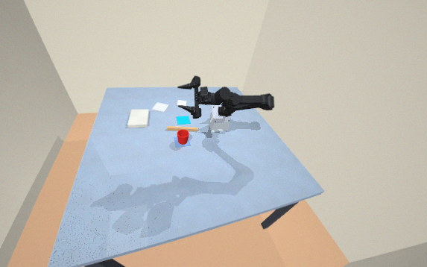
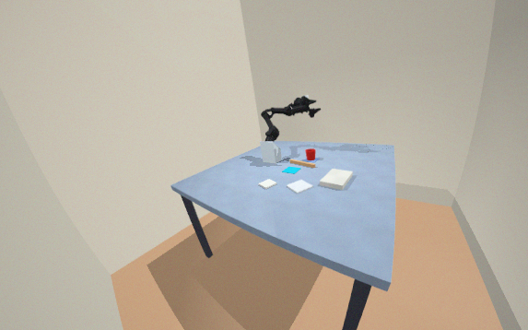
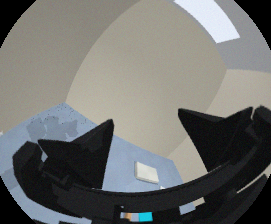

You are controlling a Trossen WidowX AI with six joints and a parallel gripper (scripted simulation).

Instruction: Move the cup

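A red cup (image 1: pixel 182 137) (image 2: pixel 310 154) stands upright on the blue pad (image 1: pixel 176 144); the marbles inside cannot be made out. The other pad, a cyan square (image 1: pixel 183 120) (image 2: pixel 291 170) (image 3: pixel 145 216), lies flat and bare on the far side of an orange-brown bar from the cup in the top view. My gripper (image 1: pixel 179 97) (image 2: pixel 318 105) (image 3: pixel 146 117) is open and empty, raised high above the table, with its fingers pointing roughly level. The cup is not seen in the wrist view.
The orange-brown bar (image 1: pixel 182 129) (image 2: pixel 302 163) lies between the two pads. A thick off-white block (image 1: pixel 138 118) (image 2: pixel 336 179) (image 3: pixel 146 172) and two thin white pieces (image 1: pixel 160 107) (image 2: pixel 299 186), (image 1: pixel 182 102) (image 2: pixel 267 183) lie beyond the cyan pad. The pale arm base (image 1: pixel 219 123) (image 2: pixel 270 152) stands beside the pads.
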